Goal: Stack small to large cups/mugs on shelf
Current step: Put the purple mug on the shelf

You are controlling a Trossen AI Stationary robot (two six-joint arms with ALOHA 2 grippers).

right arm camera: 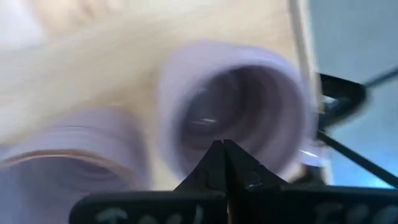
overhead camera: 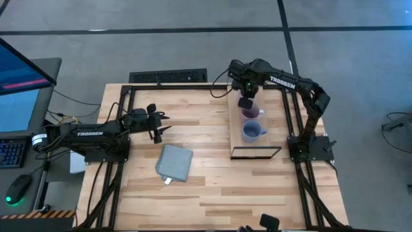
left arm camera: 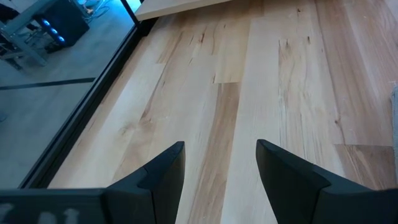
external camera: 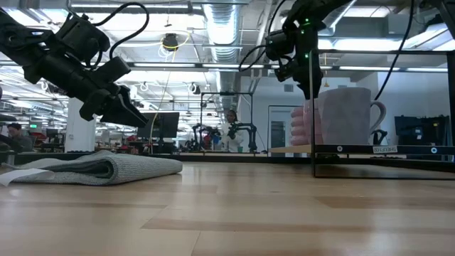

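Striped wooden table (overhead camera: 219, 187), grey cloth (overhead camera: 174, 162), pale shelf (overhead camera: 235, 135)

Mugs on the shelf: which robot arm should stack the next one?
Probably the right. Its gripper hangs over the shelf, beside the purple mug and blue-grey mug. The left gripper waits away, over bare table.

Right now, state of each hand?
Left hand: open, empty, above the striped wooden tabletop.
Right hand: closed, holding the pale lavender mug.

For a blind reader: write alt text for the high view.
The right gripper holds a purple mug over the shelf, a blue-grey mug beside it. The left gripper waits open near a grey cloth.
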